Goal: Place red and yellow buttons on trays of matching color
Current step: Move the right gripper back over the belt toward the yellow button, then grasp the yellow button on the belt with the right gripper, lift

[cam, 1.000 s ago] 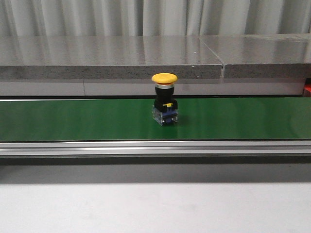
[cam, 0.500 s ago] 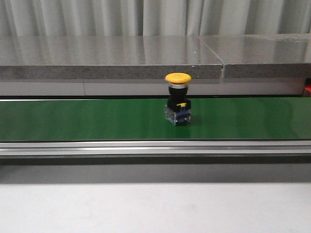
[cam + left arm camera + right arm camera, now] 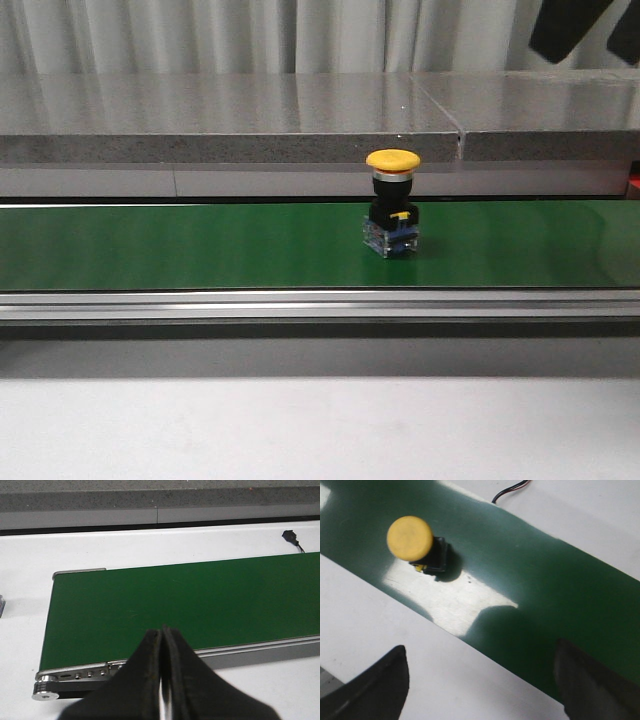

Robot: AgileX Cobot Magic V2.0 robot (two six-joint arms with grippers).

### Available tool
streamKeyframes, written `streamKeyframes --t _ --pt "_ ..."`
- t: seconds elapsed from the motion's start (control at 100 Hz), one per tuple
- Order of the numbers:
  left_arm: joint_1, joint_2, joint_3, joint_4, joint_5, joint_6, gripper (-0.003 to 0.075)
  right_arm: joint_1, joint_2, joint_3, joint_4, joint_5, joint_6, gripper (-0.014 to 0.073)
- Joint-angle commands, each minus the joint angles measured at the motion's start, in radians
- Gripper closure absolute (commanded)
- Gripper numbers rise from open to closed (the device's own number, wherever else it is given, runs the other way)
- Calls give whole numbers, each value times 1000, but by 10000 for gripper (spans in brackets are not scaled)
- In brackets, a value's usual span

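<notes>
One yellow button, nothing sorted yet.
Nearest, the white table (image 3: 320,430) lies bare; on the green belt (image 3: 150,245) beyond, right of centre, the yellow button (image 3: 392,203) stands upright and unheld. Left tool (image 3: 162,680) is pressed closed and empty; right tool (image 3: 482,680) gapes wide, empty. The edge of a red tray shows at far right, but no red button.

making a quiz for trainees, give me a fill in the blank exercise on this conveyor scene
1. The push button standing on the conveyor belt has a ____ cap.
2. The belt's surface is ____ in colour.
3. The left gripper has its fingers ____.
4. The right gripper, above the belt, has its fingers ____.

Missing words: yellow; green; shut; open
</notes>
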Motion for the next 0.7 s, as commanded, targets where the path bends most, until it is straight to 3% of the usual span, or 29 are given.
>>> streamKeyframes --t 0.0,0.3,0.69 --pt "-7 0 -29 -14 -66 3 741 32 4 -25 6 -30 -19 -1" --pt "-7 0 -29 -14 -66 3 741 119 117 -25 11 -72 -19 -1" --pt "-7 0 -29 -14 -66 3 741 124 218 -27 36 -225 -17 -1"
